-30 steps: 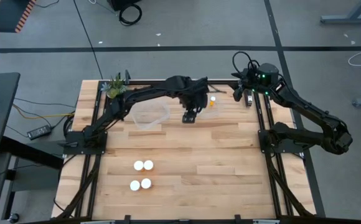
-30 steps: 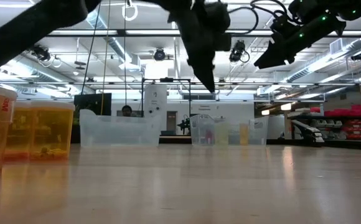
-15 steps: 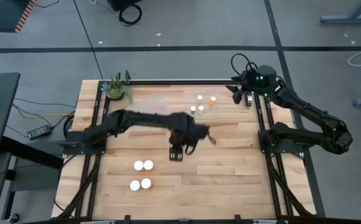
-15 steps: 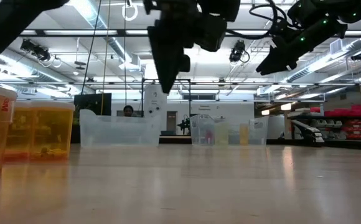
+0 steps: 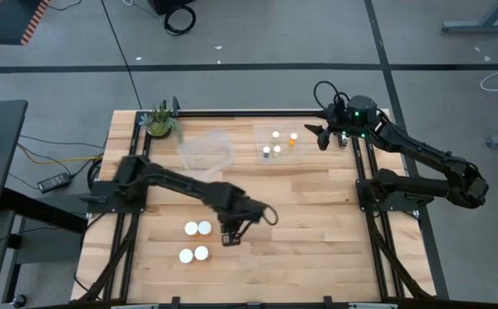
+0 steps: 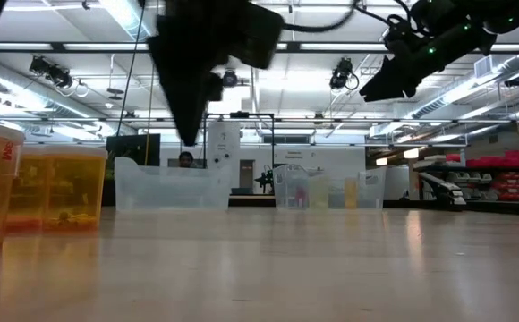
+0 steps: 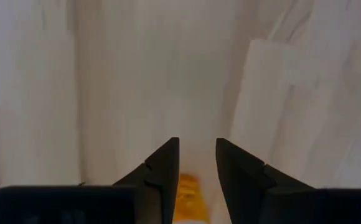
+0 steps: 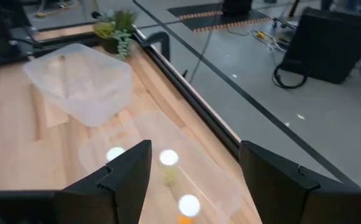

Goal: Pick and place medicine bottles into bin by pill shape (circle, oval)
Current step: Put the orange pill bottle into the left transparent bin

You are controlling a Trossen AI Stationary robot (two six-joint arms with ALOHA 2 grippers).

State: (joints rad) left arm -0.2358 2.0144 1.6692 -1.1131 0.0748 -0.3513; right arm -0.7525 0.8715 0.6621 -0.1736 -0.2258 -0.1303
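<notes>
Several wide white-capped medicine bottles [image 5: 196, 240] stand on the wood near the table's front left; in the low view they are orange bodies [image 6: 63, 188]. More bottles [image 5: 276, 142] stand in the clear right bin [image 5: 296, 154] at the far side. My left gripper [image 5: 230, 235] hangs just right of the near bottles, pointing down, with a narrow gap and nothing between its fingertips [image 7: 198, 149]. An orange shape [image 7: 187, 198] shows low in that gap. My right gripper [image 5: 321, 136] hovers open by the far right edge, next to the right bin [image 8: 168, 134].
A second clear bin [image 5: 206, 151] sits left of the first at the far side. A small green plant [image 5: 158, 120] stands at the far left corner. Black rails [image 5: 362, 172] run along the table's edges. Bare wood lies at the middle and near right.
My left gripper has swung from above the right bin at the far side toward the near edge and the left, ending beside the wide-capped bottles. The bottles and bins have stayed put.
</notes>
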